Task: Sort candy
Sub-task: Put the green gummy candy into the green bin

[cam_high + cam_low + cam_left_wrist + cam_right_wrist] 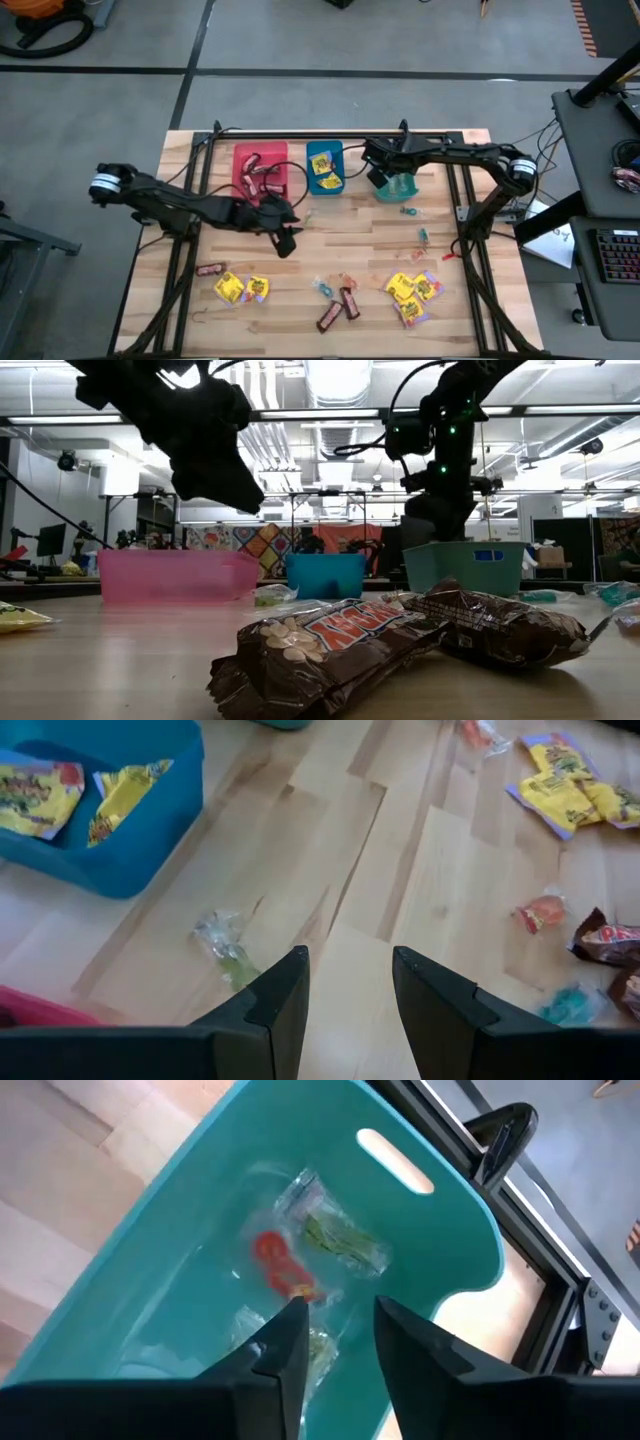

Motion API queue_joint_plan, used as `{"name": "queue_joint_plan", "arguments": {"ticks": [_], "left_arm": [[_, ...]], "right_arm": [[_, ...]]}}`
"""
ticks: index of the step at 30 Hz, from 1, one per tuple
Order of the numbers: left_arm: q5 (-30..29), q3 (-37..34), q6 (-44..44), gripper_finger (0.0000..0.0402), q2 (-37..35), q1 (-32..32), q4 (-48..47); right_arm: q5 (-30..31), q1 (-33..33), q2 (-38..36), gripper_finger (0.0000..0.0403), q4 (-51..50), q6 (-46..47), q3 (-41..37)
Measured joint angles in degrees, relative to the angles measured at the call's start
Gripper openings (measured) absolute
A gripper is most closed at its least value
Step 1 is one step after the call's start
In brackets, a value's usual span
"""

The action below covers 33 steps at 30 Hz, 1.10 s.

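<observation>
Candy [330, 1240] in crinkly clear wrappers; smooth teal bin [440, 1230].

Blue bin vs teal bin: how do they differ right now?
The blue bin holds bright yellow packets; the teal bin holds clear twist-wrapped pieces, one with red inside. The right gripper hangs open directly over the teal bin, with nothing between its fingers; no gripper is over the blue bin, and the left gripper is open above bare table in front of it. Both are open-topped plastic bins in the back row.
</observation>
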Motion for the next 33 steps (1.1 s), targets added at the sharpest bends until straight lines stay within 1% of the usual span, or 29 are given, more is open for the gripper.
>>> {"name": "queue_joint_plan", "arguments": {"ticks": [5, 12, 15, 19, 22, 26, 29, 33], "left_arm": [[0.0, 1.0, -2.3, 0.0130, 3.0, 0.0, -0.3], [-0.9, 4.6, -3.3, 0.0137, 9.4, 0.0, -0.5], [-1.1, 7.3, -2.5, 0.0144, 12.7, 0.0, -2.2], [-2.1, 11.1, -2.4, 0.0148, 16.9, 0.1, -7.4], [-4.9, 14.0, -2.9, 0.0149, 19.5, 0.1, -11.3], [-5.3, 16.2, -2.9, 0.0149, 21.8, 0.1, -12.8], [-7.8, 16.7, -2.8, 0.0149, 22.2, 0.1, -12.4], [-12.3, 16.6, -5.1, 0.0149, 22.8, 0.1, -12.7]], "right_arm": [[-0.4, 1.5, -3.6, 0.0108, 0.0, -0.1, 0.0], [-0.5, 6.8, -11.6, 0.0107, 1.0, 3.5, -1.8], [-0.5, 9.3, -15.0, 0.0107, 2.4, 4.6, -3.6], [-0.5, 11.9, -18.5, 0.0107, 4.7, 4.8, -5.0], [-0.5, 13.1, -19.8, 0.0107, 5.4, 5.7, -5.3], [-0.5, 13.9, -20.2, 0.0107, 5.4, 6.2, -5.3], [-0.5, 14.1, -20.0, 0.0107, 5.4, 6.2, -5.3], [-0.6, 14.4, -19.7, 0.0107, 5.4, 7.0, -5.3]]}}
